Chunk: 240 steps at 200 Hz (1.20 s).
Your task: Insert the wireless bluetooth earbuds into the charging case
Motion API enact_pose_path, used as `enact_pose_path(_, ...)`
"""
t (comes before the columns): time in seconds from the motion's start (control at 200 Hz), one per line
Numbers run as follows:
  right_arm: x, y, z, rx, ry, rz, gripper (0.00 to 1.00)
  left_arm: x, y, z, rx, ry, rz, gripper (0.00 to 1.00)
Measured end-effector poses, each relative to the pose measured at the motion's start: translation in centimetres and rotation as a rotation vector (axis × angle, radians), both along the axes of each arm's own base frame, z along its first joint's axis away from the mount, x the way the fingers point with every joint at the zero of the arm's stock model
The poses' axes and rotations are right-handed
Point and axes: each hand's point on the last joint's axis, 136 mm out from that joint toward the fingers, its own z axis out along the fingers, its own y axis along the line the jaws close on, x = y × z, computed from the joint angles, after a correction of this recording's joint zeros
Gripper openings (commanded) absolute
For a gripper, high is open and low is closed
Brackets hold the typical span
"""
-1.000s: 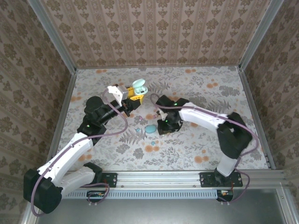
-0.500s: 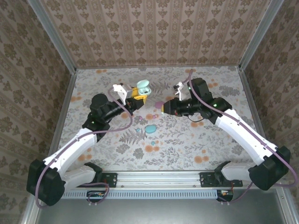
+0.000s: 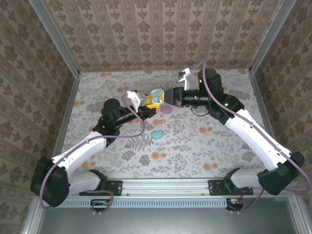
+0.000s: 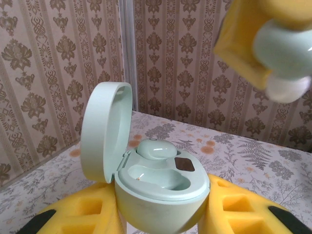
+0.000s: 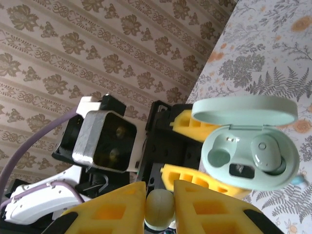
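**Right gripper** (image 5: 160,194): yellow foam pads pressed together on a pale mint earbud (image 5: 160,210). The bud is pinched at the pad tips, so part of it stands clear of the foam, presumably to enter a socket without the pads fouling the rim.

**Left gripper** (image 4: 161,200): pads clamped on either flank of the mint charging case (image 4: 146,214), raised off the table (image 3: 219,146). The grip on the body leaves the hinged lid (image 4: 105,126) free, and it stands fully swung back. The case mouth is turned toward the opposing arm, as the right wrist view confirms.

**Case interior:** a seated earbud (image 4: 156,148) fills the far socket. The near socket (image 4: 151,178) is vacant and is judged to be the target.

**Relation:** in the overhead view the two grippers meet above mid-table, the carried bud just beside the case, apart from it and not yet inserted. Alignment of bud and socket is the likely difficulty.

**Surroundings:** a pink rounded object (image 3: 166,109) and a blue one (image 3: 157,134), probably closed cases, lie on the floral cloth below.
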Motion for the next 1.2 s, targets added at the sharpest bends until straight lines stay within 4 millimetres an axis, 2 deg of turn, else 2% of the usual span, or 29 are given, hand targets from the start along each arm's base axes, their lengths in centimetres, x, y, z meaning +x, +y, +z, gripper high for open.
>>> enact_pose_path(0.24, 1.1, 0.9, -1.7, -0.026, 0.034, -0.008, 0.23, -0.2, -0.1, 0.3, -0.007, -0.011, -0.011, 0.29)
enact_pose_path(0.585, 1.8, 1.3, -0.8, -0.026, 0.009, -0.019, 0.23, -0.3, -0.4, -0.3, 0.003, 0.003, -0.031, 0.29)
enact_pose_path(0.795, 2.7, 1.6, -2.3, -0.063, 0.023, -0.031, 0.22, -0.4, -0.5, -0.3, 0.003, 0.003, -0.038, 0.29)
enact_pose_path(1.2, 2.3, 1.8, -3.3, -0.097, 0.036, -0.019, 0.22, -0.4, -0.5, -0.3, 0.002, 0.004, -0.037, 0.29)
